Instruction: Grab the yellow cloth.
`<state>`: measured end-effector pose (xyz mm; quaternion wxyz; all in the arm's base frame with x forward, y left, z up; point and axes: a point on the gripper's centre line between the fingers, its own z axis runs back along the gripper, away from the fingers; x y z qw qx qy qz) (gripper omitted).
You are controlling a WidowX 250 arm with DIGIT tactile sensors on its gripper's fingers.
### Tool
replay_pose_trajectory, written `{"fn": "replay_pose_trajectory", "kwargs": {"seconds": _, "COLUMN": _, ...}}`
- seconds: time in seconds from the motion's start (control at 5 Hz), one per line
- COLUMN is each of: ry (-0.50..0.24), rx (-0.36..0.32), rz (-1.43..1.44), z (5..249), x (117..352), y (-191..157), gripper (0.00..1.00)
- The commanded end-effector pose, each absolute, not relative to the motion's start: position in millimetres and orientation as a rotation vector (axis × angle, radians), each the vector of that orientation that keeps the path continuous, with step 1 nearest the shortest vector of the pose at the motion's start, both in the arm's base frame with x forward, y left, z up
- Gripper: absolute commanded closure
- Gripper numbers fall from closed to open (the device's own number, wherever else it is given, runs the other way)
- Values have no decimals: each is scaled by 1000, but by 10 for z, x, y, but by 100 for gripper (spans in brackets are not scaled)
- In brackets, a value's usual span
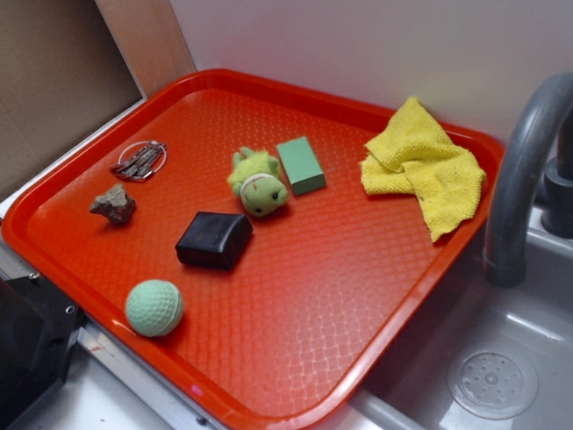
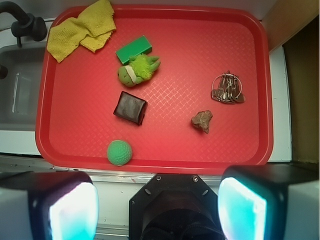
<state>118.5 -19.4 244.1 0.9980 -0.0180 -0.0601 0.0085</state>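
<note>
The gripper [image 2: 159, 210] hangs outside the near long edge of the red tray [image 2: 260, 90], its two pads wide apart with nothing between them. Nearest it sits the green ball [image 2: 119, 152], then the dark block [image 2: 130, 107], the plush toy [image 2: 138, 69] and the green block [image 2: 133, 49]. The yellow cloth [image 2: 81, 29] lies at the tray's far left corner, diagonally opposite, its long axis slanting along the far edge and one end draping over the rim toward the sink [image 1: 501, 376]. Only the exterior view shows its raised folds; only the wrist view shows the gripper
</note>
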Motion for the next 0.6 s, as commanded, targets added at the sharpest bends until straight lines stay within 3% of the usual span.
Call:
{"fn": "replay_pose_trajectory", "kwargs": {"seconds": 0.0, "ry": -120, "rx": -36, "rz": 17, "z": 2441, "x": 1185, "y": -194, "gripper": 0}}
{"fn": "replay_pose_trajectory", "kwargs": {"seconds": 0.2, "ry": -69, "rx": 14, "rz": -111, "z": 1961, "x": 1685, "y": -559, "gripper": 0}}
{"fn": "replay_pose_trajectory", "kwargs": {"seconds": 0.4, "ry": -299, "rx": 9, "rz": -166, "z": 1806, "x": 2250, "y": -852, "gripper": 0}}
